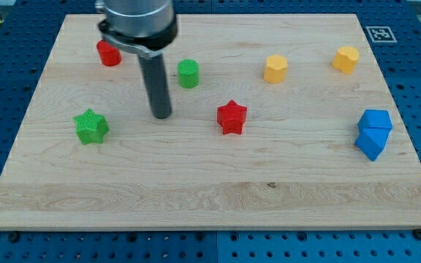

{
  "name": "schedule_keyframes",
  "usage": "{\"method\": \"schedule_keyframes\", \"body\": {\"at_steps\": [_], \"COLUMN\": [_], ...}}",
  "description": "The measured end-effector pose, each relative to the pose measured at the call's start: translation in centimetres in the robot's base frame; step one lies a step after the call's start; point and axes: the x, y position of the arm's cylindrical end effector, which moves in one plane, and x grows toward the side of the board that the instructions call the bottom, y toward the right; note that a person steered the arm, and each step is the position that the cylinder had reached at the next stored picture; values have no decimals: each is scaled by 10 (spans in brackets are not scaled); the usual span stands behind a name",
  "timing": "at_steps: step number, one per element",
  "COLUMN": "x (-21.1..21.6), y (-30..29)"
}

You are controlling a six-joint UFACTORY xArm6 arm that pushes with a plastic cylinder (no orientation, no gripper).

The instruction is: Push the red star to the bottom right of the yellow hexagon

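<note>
My tip (161, 115) rests on the desk (196, 190); the arm carries no hand, so nothing is held. The red star (232, 117) lies at its three o'clock, apart. A green cylinder (188, 74) sits at one o'clock, a green star (90, 126) at nine. From the red star, the yellow hexagon (275, 69) lies at one o'clock.

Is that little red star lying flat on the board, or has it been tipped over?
Flat. The red star shows its star-shaped top face upward, resting on the board.
</note>
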Motion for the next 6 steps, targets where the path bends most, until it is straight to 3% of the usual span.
{"method": "schedule_keyframes", "body": {"at_steps": [1, 2, 3, 4, 6], "x": [-1, -1, 25, 44, -25], "y": [54, 54, 35, 54, 167]}}
